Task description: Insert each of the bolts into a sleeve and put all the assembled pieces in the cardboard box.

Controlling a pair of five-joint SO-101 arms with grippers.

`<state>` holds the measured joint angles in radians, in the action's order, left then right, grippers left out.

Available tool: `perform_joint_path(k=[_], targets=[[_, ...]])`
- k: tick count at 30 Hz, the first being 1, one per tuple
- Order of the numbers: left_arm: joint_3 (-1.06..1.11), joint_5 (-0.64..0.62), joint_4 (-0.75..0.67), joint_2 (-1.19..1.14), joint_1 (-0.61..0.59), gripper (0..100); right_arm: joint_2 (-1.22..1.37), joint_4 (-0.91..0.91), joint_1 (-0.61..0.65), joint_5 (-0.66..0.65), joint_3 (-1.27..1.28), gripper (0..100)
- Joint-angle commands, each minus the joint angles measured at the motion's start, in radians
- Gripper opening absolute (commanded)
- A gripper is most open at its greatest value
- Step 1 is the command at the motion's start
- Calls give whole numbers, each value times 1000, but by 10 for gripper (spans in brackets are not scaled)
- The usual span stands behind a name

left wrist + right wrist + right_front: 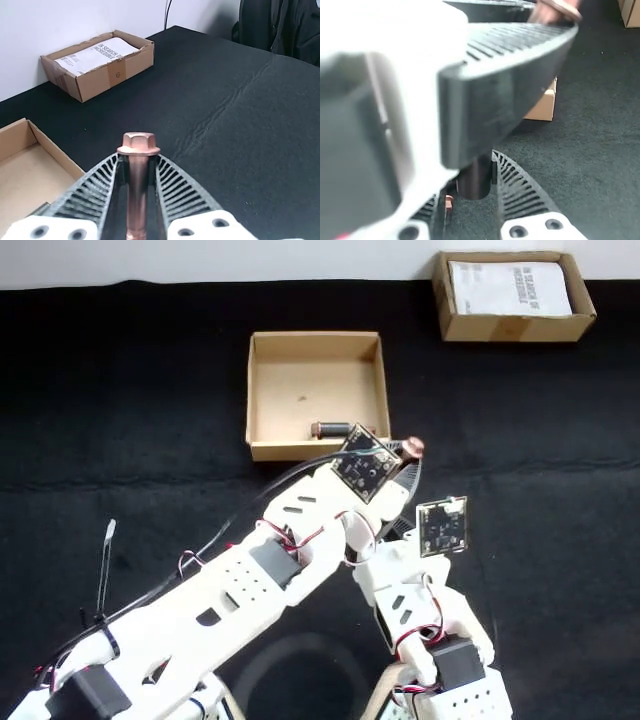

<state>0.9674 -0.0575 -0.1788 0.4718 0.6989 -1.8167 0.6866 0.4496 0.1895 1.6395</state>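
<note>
Left claw [138, 162] clamps the bolt [136, 200] shank; right claw [472, 172] clamps the sleeve [476, 185]. We judge both rigid and slick; grip mid-length.

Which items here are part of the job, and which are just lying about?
Job: bolt in left gripper, sleeve in right gripper, cardboard box, assembled piece inside it.
Lying about: second box holding printed paper.

Left gripper [138, 162] clamped, right gripper [475, 177] seemingly.
</note>
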Motion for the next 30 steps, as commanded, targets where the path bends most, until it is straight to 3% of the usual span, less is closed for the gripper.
perform_joint_path(k=[1,11,23,30], targets=[[-48,0,-20,1,-15,9,-7,2,7,-14,-67,7],[-28,3,-20,18,-64,9,-7,-2,-88,-14,-67,7],[-21,-58,-17,31,-85,9,-7,-2,-87,-15,-65,7],[-22,-61,155,38,-54,9,-7,-2,-87,-46,-67,7]])
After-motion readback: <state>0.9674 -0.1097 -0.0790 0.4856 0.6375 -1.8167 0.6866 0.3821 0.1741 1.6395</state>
